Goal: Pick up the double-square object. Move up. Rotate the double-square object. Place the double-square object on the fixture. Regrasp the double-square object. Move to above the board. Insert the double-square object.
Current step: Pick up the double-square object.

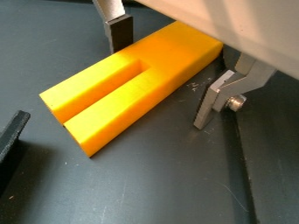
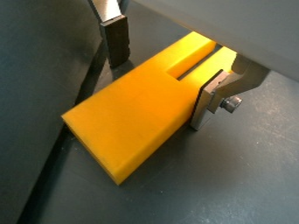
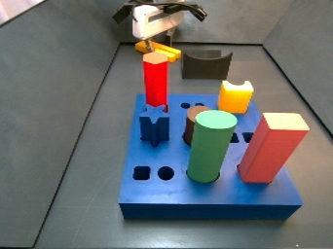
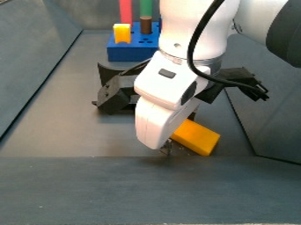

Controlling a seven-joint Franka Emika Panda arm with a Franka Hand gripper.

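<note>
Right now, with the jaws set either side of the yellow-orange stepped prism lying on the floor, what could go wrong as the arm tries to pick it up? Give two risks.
1. The gripper straddles the long yellow-orange stepped prism near its middle; lifted off balance, one end could sag or twist.
2. In a wrist view one finger seems to touch the prism while the other stands apart; closing unevenly may push the piece sideways across the dark floor.

claw (image 4: pixel 174 149) low over floor, beside double-square object (image 4: pixel 198 136)

The double-square object (image 1: pixel 128 87) lies on the floor between the claw's (image 1: pixel 163 79) fingers.
</note>
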